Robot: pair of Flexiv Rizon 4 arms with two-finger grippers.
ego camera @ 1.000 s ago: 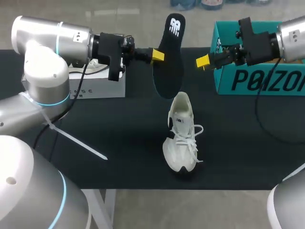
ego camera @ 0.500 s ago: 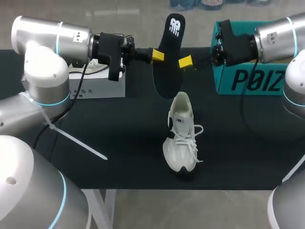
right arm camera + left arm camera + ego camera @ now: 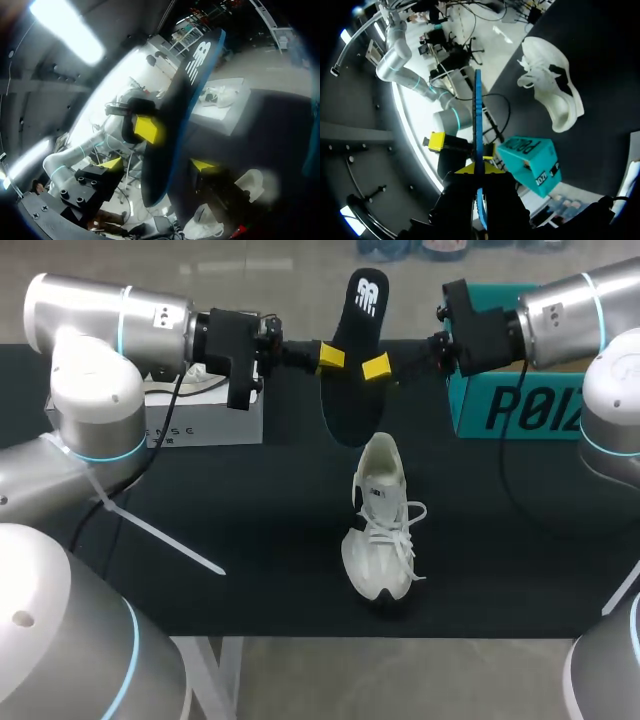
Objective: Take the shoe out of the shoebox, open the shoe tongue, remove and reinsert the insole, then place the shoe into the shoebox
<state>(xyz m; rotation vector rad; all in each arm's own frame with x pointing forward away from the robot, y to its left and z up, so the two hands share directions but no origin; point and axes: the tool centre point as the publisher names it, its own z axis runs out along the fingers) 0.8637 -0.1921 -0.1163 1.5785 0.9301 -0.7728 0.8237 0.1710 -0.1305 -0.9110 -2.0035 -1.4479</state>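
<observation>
The white shoe (image 3: 380,530) stands on the black table (image 3: 250,530). Just above and behind its heel, the left gripper (image 3: 330,357) is clamped on the edge of the black insole (image 3: 352,390), holding it upright in the air. The right gripper (image 3: 377,367) has its fingers spread either side of that insole without pinching it, and the teal shoebox (image 3: 530,405) sits behind the shoe, off to its right.

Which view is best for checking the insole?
Head view: the insole shows nearly whole, logo towards the camera, held by the left gripper. Left wrist sees only its thin edge; right wrist its face, slanted and close.
</observation>
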